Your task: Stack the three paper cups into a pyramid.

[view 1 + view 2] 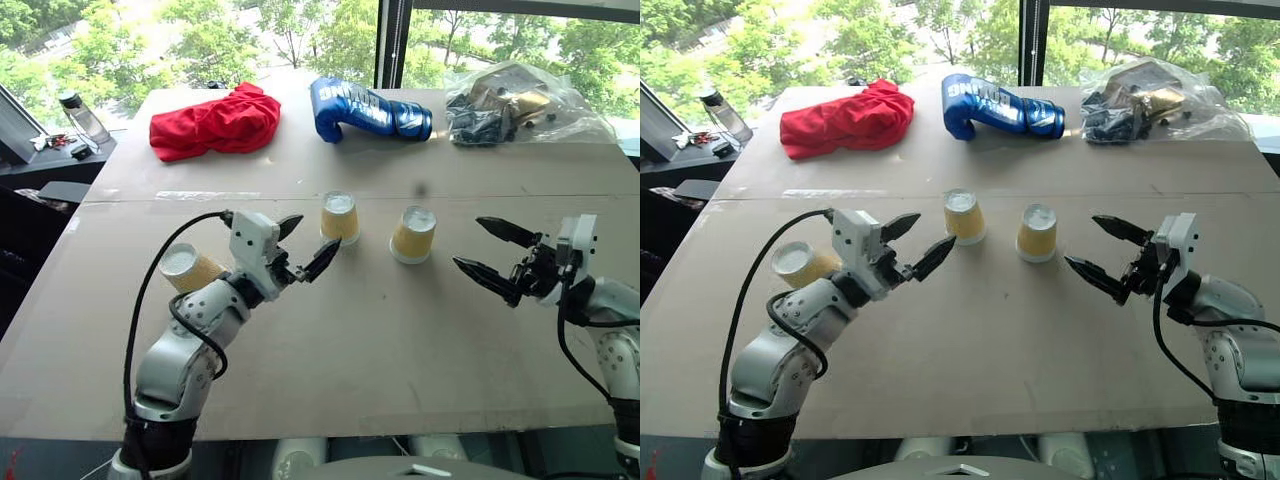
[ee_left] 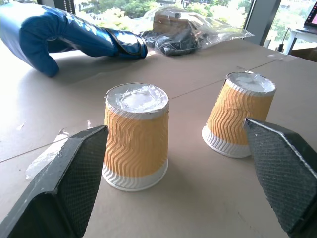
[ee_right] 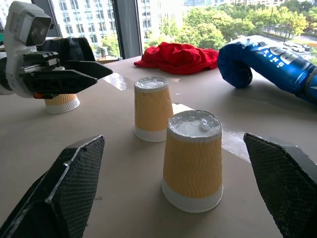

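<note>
Paper cups are being kept upside down on the cardboard-covered table [image 1: 400,380], wide rims down for a steady base: two [image 1: 340,217] [image 1: 413,234] side by side at the middle, apparently as the pyramid's bottom row, the third [image 1: 188,267] at the left, behind the left gripper [image 1: 305,250]. Both grippers, the right gripper [image 1: 492,255] included, are being held with fingers apart, nothing gripped.

Cardboard-topped table [image 1: 400,350] w/ three paper cups [image 1: 340,218], red cloth [image 1: 215,122], blue boxing glove [image 1: 368,110], plastic bag [image 1: 520,105].
</note>
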Motion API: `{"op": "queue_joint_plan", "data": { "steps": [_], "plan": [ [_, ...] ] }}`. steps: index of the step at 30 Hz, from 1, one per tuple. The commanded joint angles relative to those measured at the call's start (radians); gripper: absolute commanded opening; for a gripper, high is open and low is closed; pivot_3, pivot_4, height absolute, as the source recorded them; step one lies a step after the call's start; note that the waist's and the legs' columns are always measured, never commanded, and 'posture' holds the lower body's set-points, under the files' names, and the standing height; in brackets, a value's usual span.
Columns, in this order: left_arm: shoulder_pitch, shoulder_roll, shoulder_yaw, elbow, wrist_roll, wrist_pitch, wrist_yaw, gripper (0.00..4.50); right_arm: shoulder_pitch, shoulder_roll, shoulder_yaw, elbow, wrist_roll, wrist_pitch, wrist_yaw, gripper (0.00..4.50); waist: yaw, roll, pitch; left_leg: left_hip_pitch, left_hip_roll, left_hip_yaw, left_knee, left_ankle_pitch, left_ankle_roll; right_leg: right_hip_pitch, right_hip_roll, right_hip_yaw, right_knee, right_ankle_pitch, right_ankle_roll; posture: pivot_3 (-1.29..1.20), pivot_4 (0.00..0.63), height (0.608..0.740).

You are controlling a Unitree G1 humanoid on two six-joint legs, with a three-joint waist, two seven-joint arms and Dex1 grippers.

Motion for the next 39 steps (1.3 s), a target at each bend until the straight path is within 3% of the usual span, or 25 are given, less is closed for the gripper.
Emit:
{"op": "queue_joint_plan", "data": {
  "steps": [1,10,18,21,23,24,26,39],
  "plan": [
    [-0.067,-0.034,-0.059,0.155,0.111,-0.149,-0.021,4.5,0.077,-0.018,-0.074,-0.086,0.051,-0.015,0.017,4.44,0.001,0.0,0.0,0.0,0.0,0.0,0.0,0.0,0.0,0.0,0.0,0.0,0.0,0.0,0.0,0.0,0.15,0.74],
    [-0.306,-0.114,-0.06,0.576,0.193,-0.376,-0.089,4.5,0.227,-0.025,-0.151,-0.203,0.101,-0.018,-0.007,4.44,0.004,0.0,0.0,0.0,-0.001,0.0,0.003,0.0,0.0,0.001,0.001,0.0,0.0,0.0,0.0,0.0,0.15,0.74],
    [-0.386,-0.173,-0.046,0.725,0.194,-0.442,-0.13,4.5,0.229,-0.022,-0.155,-0.235,0.111,-0.013,-0.052,4.44,0.008,0.0,0.0,-0.001,-0.001,-0.001,0.003,0.0,0.0,0.001,0.002,-0.001,0.001,0.0,0.001,0.0,0.15,0.74],
    [-0.382,-0.182,-0.032,0.721,0.179,-0.447,-0.144,3.75,0.228,-0.023,-0.154,-0.237,0.114,-0.014,-0.058,4.5,0.009,0.0,0.0,-0.001,-0.001,-0.001,0.003,0.0,0.0,0.001,0.002,-0.001,0.001,0.0,0.001,0.0,0.15,0.74],
    [-0.371,-0.183,-0.032,0.706,0.178,-0.447,-0.159,2.66,0.228,-0.025,-0.154,-0.238,0.116,-0.013,-0.06,4.5,0.011,0.0,0.0,-0.001,-0.001,-0.001,0.003,0.0,0.0,0.001,0.002,-0.001,0.001,0.0,0.001,0.0,0.15,0.74],
    [-0.364,-0.182,-0.033,0.695,0.178,-0.446,-0.165,2.4,0.227,-0.026,-0.153,-0.238,0.116,-0.014,-0.061,4.5,0.011,0.0,0.0,-0.001,-0.001,-0.001,0.003,0.0,0.0,0.001,0.002,-0.001,0.001,0.0,0.001,0.0,0.15,0.74],
    [-0.345,-0.178,-0.039,0.665,0.175,-0.441,-0.181,2.24,0.22,-0.029,-0.15,-0.241,0.117,-0.01,-0.066,4.5,0.012,0.0,0.0,-0.001,-0.001,-0.001,0.003,0.0,0.0,0.001,0.002,-0.001,0.001,0.0,0.001,0.0,0.15,0.74],
    [-0.328,-0.21,-0.09,0.593,0.175,-0.39,-0.27,2.24,0.189,-0.039,-0.132,-0.234,0.113,0.001,-0.071,4.5,0.02,0.0,0.0,-0.001,-0.001,-0.001,0.004,0.0,0.0,0.002,0.002,-0.001,0.001,0.0,0.001,0.0,0.15,0.74]
  ]
}}
